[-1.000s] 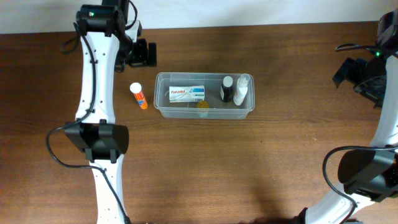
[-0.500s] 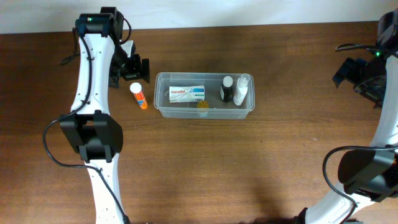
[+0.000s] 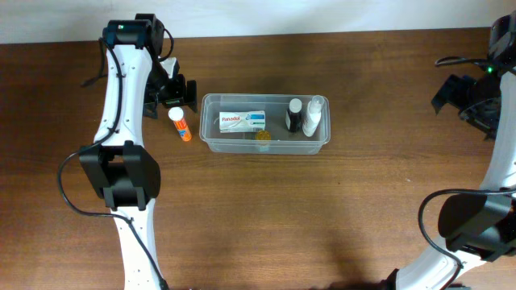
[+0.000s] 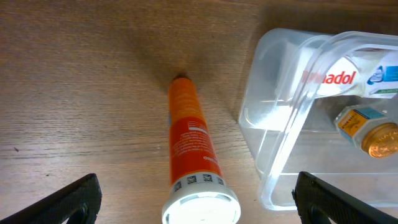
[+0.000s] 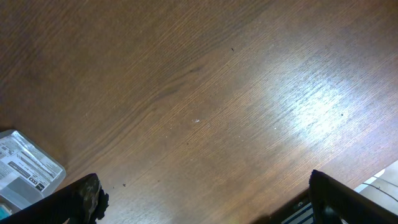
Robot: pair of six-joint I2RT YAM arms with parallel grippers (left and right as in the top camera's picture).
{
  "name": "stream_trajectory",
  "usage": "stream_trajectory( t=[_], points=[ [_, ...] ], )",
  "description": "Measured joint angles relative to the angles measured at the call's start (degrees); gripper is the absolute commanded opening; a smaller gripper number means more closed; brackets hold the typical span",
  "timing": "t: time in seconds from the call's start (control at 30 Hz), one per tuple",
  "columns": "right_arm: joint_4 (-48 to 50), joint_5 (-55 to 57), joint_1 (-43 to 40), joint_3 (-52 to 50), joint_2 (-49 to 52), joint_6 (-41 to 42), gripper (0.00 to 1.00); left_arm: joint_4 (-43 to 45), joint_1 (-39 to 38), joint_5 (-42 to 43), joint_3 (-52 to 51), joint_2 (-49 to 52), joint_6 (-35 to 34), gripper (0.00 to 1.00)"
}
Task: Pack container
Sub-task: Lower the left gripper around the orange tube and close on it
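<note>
The clear container sits at the table's middle and holds a white Panadol box, a dark bottle, a clear bottle and a small amber jar. An orange tube with a white cap stands on the wood just left of the container. My left gripper is open, right above the tube's capped end; in the left wrist view the tube stands between the spread fingers, with the container's corner at the right. My right gripper is open and empty at the far right.
The right wrist view shows wood and the clear container's corner at its left edge. The table's back edge runs close behind my left arm. The right arm base stands at the front right.
My left gripper has moved toward the front, from behind the tube to over its capped end. The tube, container and right arm have not moved.
</note>
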Motion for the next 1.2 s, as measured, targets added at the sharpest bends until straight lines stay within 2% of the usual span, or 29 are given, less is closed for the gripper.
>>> stream_trajectory(
  t=[1.0, 1.2],
  points=[
    [0.0, 0.0, 0.0, 0.0, 0.0, 0.0, 0.98, 0.0, 0.0, -2.6, -4.1, 0.0, 0.0, 0.99],
    [0.0, 0.0, 0.0, 0.0, 0.0, 0.0, 0.98, 0.0, 0.0, -2.8, -4.1, 0.0, 0.0, 0.92]
  ],
)
